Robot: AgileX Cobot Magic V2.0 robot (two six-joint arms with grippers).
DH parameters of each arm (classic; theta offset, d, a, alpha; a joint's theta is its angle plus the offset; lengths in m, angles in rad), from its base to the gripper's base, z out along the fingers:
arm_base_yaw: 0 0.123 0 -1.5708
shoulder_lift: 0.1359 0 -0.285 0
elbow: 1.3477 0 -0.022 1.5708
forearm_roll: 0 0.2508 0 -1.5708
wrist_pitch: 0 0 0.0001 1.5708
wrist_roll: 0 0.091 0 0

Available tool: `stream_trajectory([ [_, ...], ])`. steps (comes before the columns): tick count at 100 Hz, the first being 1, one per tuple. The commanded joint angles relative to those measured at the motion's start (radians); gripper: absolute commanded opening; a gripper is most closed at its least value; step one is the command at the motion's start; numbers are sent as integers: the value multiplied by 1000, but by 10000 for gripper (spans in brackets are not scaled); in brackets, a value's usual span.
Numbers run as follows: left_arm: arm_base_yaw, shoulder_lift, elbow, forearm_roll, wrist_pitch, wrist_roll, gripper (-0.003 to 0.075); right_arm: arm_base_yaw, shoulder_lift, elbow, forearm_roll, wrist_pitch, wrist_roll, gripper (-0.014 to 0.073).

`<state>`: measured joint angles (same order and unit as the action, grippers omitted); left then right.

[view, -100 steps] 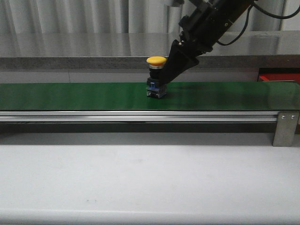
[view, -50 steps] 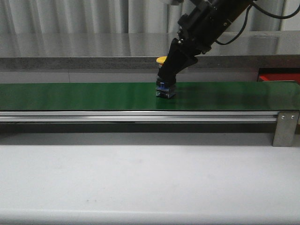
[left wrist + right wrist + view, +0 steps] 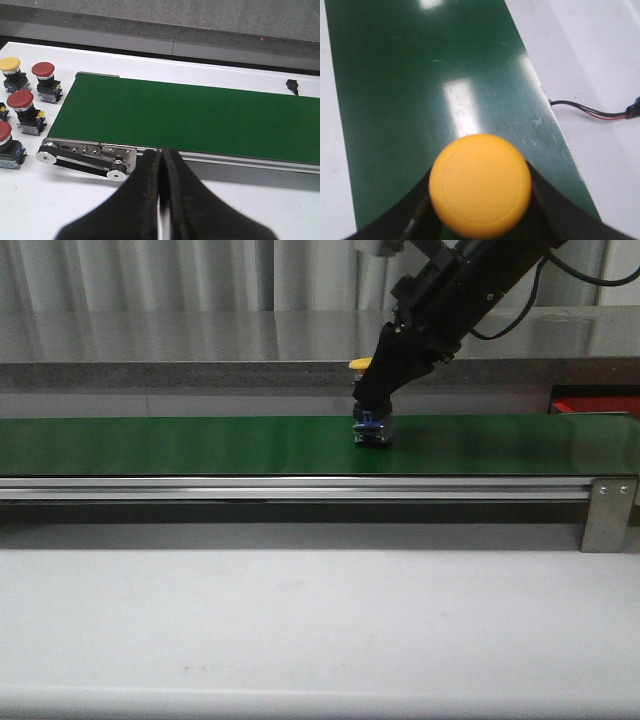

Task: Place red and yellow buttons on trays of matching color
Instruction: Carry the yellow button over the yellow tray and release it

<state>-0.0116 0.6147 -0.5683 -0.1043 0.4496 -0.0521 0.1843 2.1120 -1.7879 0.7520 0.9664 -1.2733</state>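
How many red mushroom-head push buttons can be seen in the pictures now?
3, all in the left wrist view, standing on the white table off the end of the green belt: one beside the yellow one, one nearer, one cut by the frame edge. More may be hidden.

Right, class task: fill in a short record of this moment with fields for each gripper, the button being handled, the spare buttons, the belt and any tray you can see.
right gripper: closed around the yellow button, over the green belt
yellow button base: at belt level; contact unclear
left gripper: shut, empty, near the belt's roller end
spare buttons: three red buttons and another yellow button on the white table beside the belt
red tray: partly visible beyond the belt's right end
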Motion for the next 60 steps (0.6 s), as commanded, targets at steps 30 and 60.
stream_trajectory([
  [30,-7,2,-28,-2,-76,-2,-20,-97,-164,-29,5,66,61,222],
  [60,-7,2,-28,-2,-76,-2,-20,-288,-319,27,5,102,101,222],
])
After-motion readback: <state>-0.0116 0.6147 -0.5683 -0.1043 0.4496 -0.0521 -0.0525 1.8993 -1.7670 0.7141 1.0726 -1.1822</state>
